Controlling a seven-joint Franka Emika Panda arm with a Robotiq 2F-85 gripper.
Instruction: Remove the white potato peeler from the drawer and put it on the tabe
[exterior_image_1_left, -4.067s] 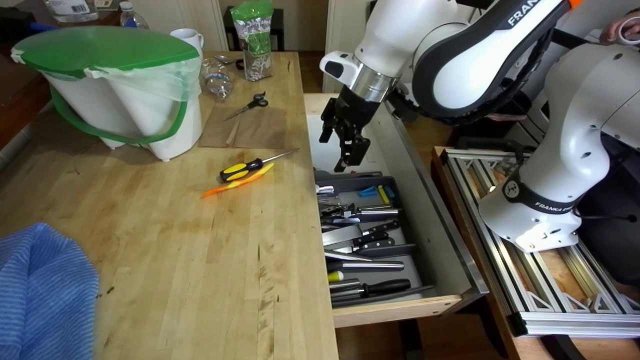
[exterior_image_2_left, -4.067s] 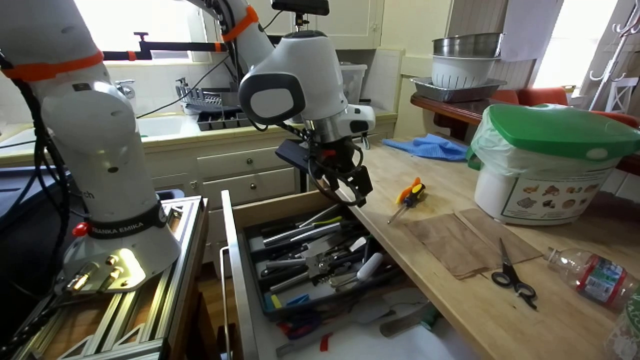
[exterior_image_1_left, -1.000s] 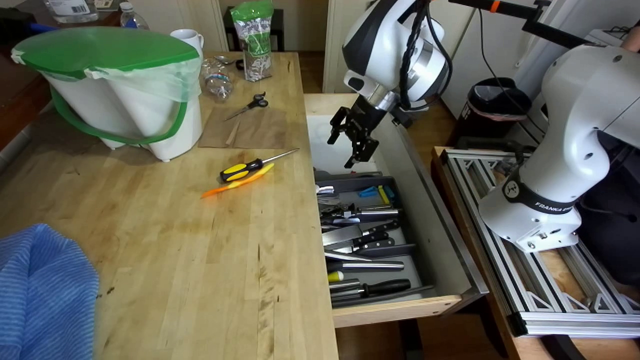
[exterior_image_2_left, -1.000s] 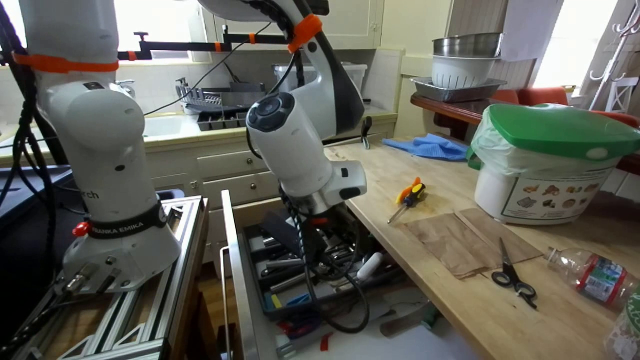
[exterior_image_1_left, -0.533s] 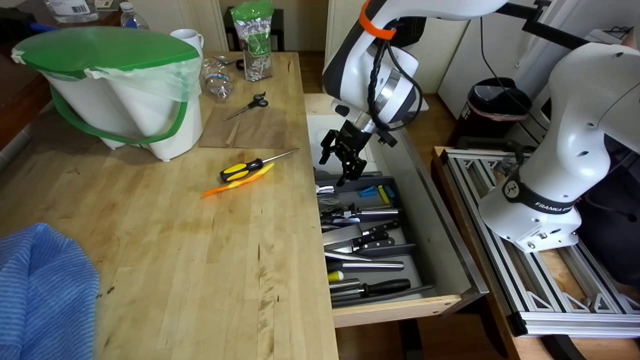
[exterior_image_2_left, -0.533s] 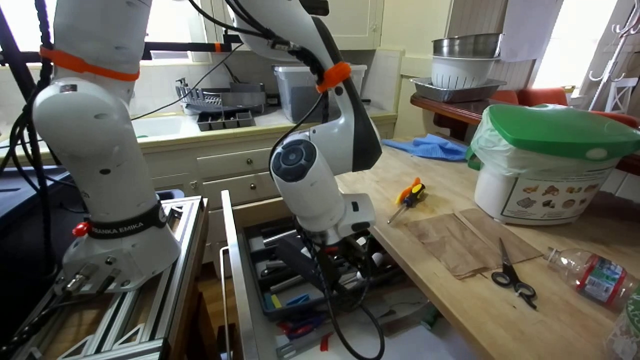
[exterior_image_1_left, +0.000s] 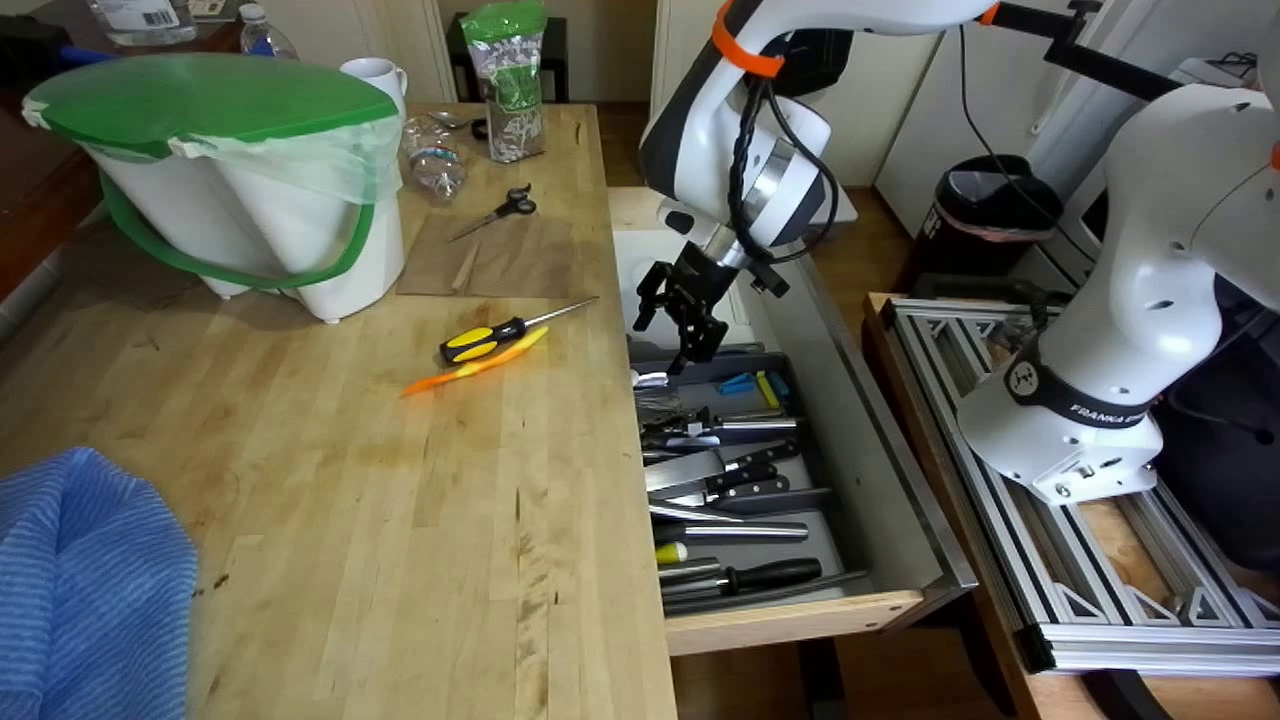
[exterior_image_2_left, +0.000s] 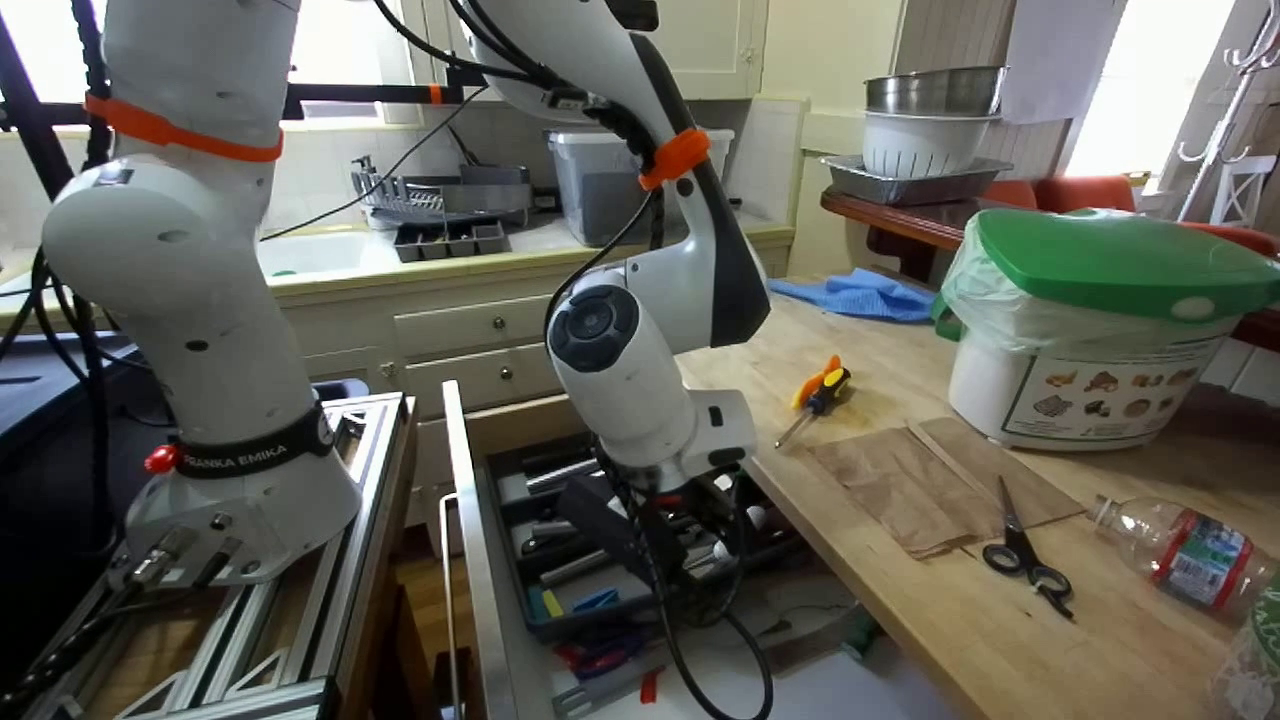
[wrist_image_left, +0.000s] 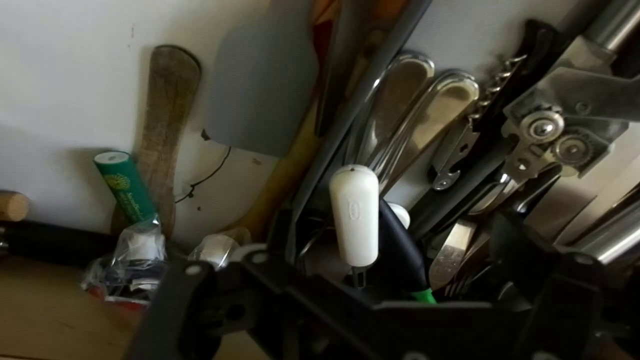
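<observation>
Peeler (wrist_image_left: 354, 216), white and plump-handled with a faint oval mark, sits in the tray (wrist_image_left: 343, 125), whose edge runs close at eleven o'clock in the wrist view; pale drawer floor (wrist_image_left: 75, 85) stretches beyond at ten (jaws spread apart)

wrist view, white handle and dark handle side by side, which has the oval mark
The white handle: its face bears a small oval mark. The dark handle to its right shows none.

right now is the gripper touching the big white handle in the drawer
Apart. In the wrist view the whole outline of the big white handle shows clear of the open gripper, with a gap on either side.
</observation>
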